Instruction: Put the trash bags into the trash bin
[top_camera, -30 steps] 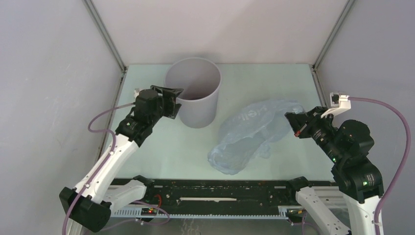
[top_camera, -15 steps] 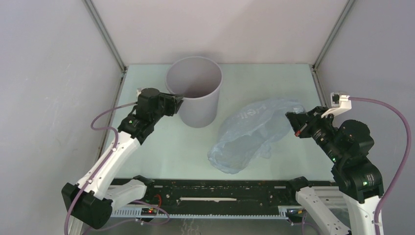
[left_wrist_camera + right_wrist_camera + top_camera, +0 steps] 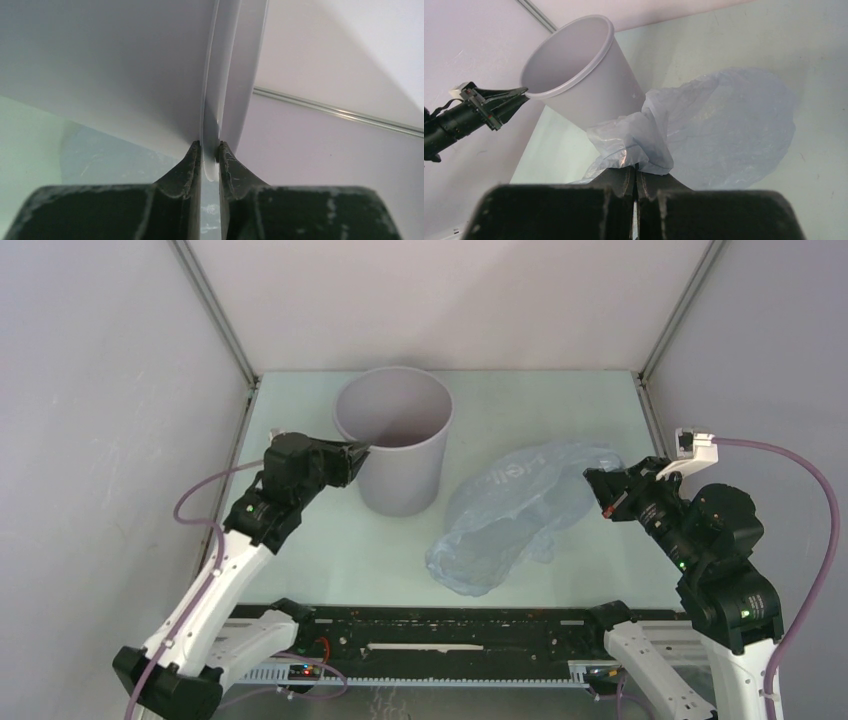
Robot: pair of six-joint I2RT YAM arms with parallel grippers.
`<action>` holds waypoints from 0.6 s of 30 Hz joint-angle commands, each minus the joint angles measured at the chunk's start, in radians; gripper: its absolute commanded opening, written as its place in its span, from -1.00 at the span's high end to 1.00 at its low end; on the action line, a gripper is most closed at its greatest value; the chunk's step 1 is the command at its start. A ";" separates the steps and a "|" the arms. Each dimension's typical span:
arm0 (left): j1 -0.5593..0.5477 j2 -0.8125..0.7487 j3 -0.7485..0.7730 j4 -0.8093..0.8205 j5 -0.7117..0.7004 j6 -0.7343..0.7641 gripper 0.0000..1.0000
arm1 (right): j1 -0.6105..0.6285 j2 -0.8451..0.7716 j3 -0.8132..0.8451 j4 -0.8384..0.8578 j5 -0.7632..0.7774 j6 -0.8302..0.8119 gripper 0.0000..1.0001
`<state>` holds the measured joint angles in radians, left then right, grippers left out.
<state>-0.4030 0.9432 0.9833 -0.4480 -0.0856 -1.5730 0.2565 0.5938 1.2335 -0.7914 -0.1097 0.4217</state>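
Note:
The grey trash bin (image 3: 395, 445) stands at the back middle of the table. My left gripper (image 3: 362, 449) is shut on its left rim; in the left wrist view the rim (image 3: 220, 100) runs up from between the fingers (image 3: 187, 162). The pale blue-grey trash bag (image 3: 510, 515) lies crumpled to the right of the bin. My right gripper (image 3: 597, 492) is shut on the bag's right edge, and a bunched fold (image 3: 644, 145) rises from its closed jaws with the bin (image 3: 574, 75) beyond.
Grey enclosure walls with metal corner posts (image 3: 215, 315) close in the left, back and right. The black rail (image 3: 450, 630) runs along the near edge between the arm bases. Pale green tabletop (image 3: 340, 550) shows in front of the bin.
The left gripper closed onto the bin's left rim and drew the bin slightly toward the near edge. The right arm and bag stayed still.

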 commanded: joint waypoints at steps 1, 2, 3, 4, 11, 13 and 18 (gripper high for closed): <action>0.003 -0.103 -0.065 0.028 0.048 -0.060 0.88 | -0.003 0.011 0.034 0.022 0.001 0.000 1.00; 0.002 -0.118 -0.086 0.028 0.058 -0.068 0.87 | -0.003 0.012 0.034 0.020 0.001 0.001 1.00; 0.003 -0.132 -0.105 0.029 0.067 -0.078 0.87 | -0.003 0.013 0.034 0.019 0.000 0.001 1.00; 0.002 -0.146 -0.128 0.031 0.075 -0.082 0.87 | -0.004 0.015 0.034 0.019 -0.001 0.000 1.00; -0.007 -0.205 -0.206 0.047 0.145 -0.100 0.71 | -0.003 0.021 0.034 0.006 -0.004 0.015 1.00; -0.004 -0.215 -0.212 0.042 0.182 -0.082 0.34 | -0.004 0.024 0.034 0.005 -0.007 0.018 1.00; -0.001 -0.269 -0.211 -0.009 0.235 0.034 -0.57 | -0.003 0.020 0.034 0.012 -0.017 0.024 1.00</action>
<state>-0.4057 0.7254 0.7792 -0.4397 0.0753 -1.6211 0.2565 0.6083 1.2335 -0.7948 -0.1143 0.4286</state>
